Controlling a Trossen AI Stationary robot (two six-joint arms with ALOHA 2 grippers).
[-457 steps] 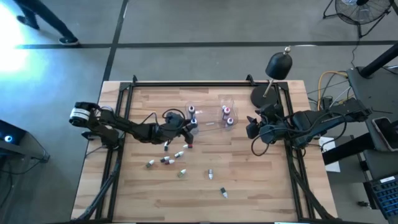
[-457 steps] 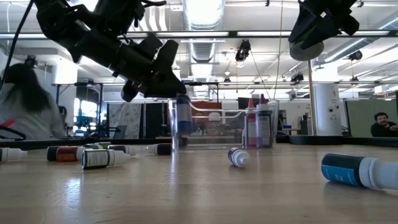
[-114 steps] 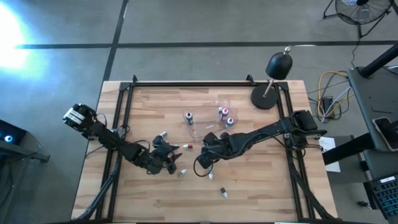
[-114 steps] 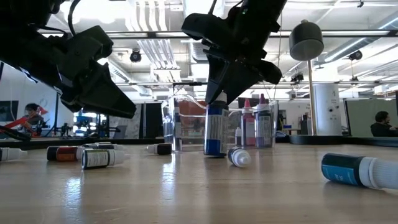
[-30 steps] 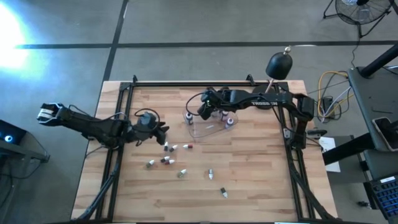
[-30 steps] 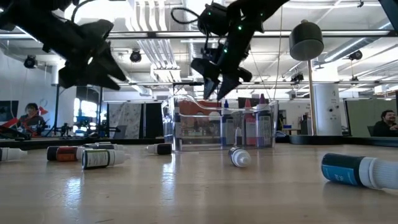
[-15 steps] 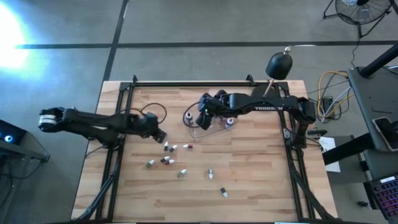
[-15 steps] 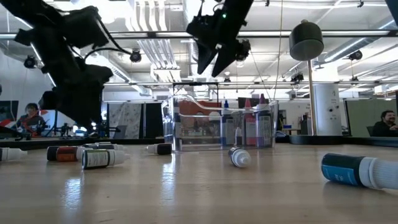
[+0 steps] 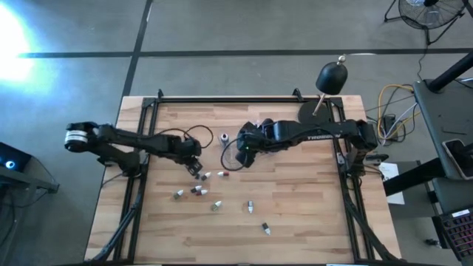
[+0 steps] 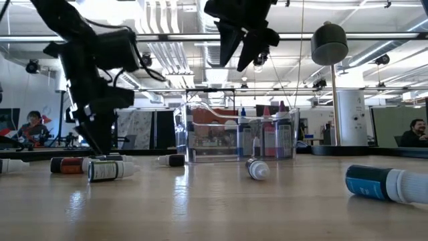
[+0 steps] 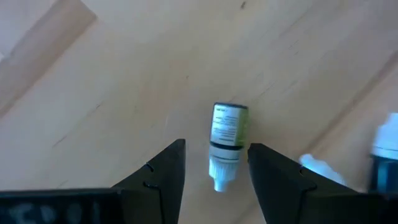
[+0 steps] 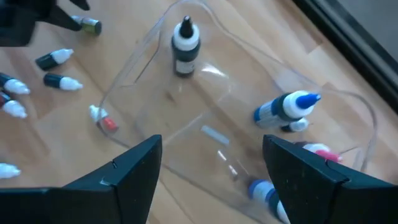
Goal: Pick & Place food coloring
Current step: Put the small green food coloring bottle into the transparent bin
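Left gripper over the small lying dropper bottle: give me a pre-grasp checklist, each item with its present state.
1. Left gripper open: ok.
2. Green-labelled white-tipped dropper bottle lies between the fingers: ok.
3. Bottle flat on the wooden table, not yet held: ok.
4. Neighbouring blue-capped bottle outside the fingers: ok.
5. Right gripper open, above the clear plastic tub, away from the left: ok.
6. Fingertip height above table: about 3 cm.

Wooden plank surface (image 9: 295, 214) bordered by a black metal frame (image 9: 222, 99). A clear plastic tub (image 10: 200, 137) is seen near its middle. A black dome lamp (image 9: 332, 77) is placed at the far right corner. A floor fan (image 9: 429, 11) stands beyond it.
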